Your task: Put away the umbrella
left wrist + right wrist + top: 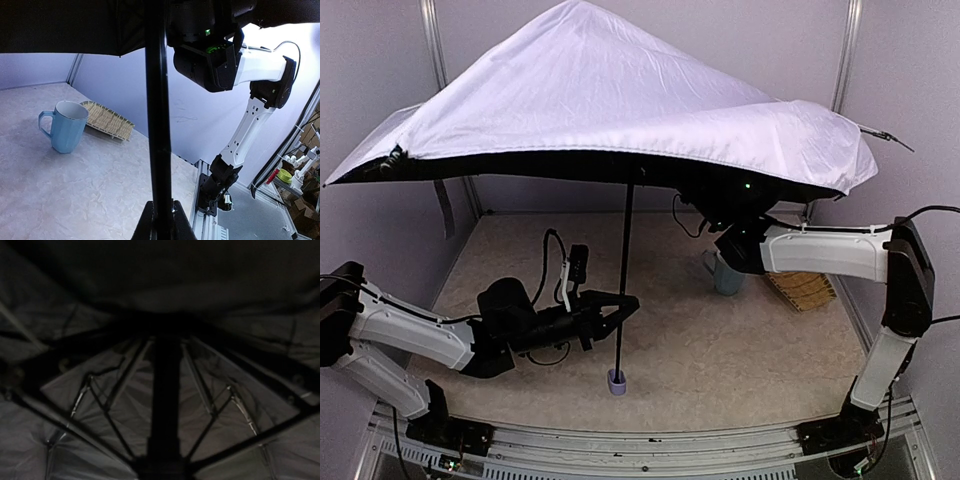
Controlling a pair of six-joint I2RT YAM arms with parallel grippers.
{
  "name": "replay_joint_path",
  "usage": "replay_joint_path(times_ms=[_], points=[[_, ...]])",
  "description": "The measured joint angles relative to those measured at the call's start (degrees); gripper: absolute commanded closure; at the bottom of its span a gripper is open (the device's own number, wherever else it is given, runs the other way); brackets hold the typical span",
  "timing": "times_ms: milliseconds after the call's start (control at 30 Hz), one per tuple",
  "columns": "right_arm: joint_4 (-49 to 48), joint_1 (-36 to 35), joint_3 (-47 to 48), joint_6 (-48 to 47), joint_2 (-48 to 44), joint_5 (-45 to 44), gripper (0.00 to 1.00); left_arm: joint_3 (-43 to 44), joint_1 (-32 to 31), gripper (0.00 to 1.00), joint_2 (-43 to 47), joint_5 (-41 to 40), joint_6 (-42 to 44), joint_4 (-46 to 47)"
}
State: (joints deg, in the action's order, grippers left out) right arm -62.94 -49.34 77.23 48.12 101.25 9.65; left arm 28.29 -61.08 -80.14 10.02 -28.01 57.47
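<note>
Open umbrella (600,100) stands upright mid-bench, handle end down. Shaft clamped in left claw (620,303). Under the canopy at 1 o'clock, right claw (718,200): grip cannot be told. Mottled beige bench (720,340); pale lavender walls (920,60).

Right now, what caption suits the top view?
Open lavender umbrella upright, left jaws around its shaft, right arm reaching under the canopy.

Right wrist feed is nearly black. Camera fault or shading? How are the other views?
Right wrist: likely no fault; it looks up under the umbrella canopy, only dim ribs and shaft showing. Left wrist: sharp, mug well lit, near shaft a black silhouette. Top external: evenly lit, dark shade under the canopy.
</note>
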Motion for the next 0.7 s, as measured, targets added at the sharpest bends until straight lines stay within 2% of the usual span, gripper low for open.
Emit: replay_joint_path(times_ms=[100, 200, 300, 467, 600, 633, 700], points=[[0.1, 0.0, 0.0, 0.0, 0.0, 0.2, 0.6, 0.0, 0.0, 1.0, 0.0, -0.1, 0.0, -0.1], [1.4, 0.1, -0.2, -1.3, -0.2, -0.6, 0.48, 0.0, -0.2, 1.0, 0.6, -1.2, 0.5, -1.3], [4.7, 0.0, -1.6, -5.1, -1.6, -3.3, 0.45, 0.3, -0.8, 1.0, 2.1, -4.6, 1.5, -5.1], [10.7, -3.5, -3.7, -19.1, -5.2, -14.5, 0.44, 5.3, -3.1, 1.0, 3.3, -14.8, 4.6, -15.8], [13.1, -6.5, -4.6, -26.9, -6.2, -20.0, 0.43, 8.3, -4.6, 1.0, 3.3, -20.2, 6.7, -19.7], [13.5, -7.0, -4.7, -28.0, -6.2, -20.7, 0.47, 8.5, -4.7, 1.0, 3.3, -21.2, 7.1, -20.0], [14.8, -7.6, -4.8, -30.5, -6.2, -22.3, 0.62, 8.7, -4.8, 1.0, 3.3, -22.6, 7.5, -20.6]])
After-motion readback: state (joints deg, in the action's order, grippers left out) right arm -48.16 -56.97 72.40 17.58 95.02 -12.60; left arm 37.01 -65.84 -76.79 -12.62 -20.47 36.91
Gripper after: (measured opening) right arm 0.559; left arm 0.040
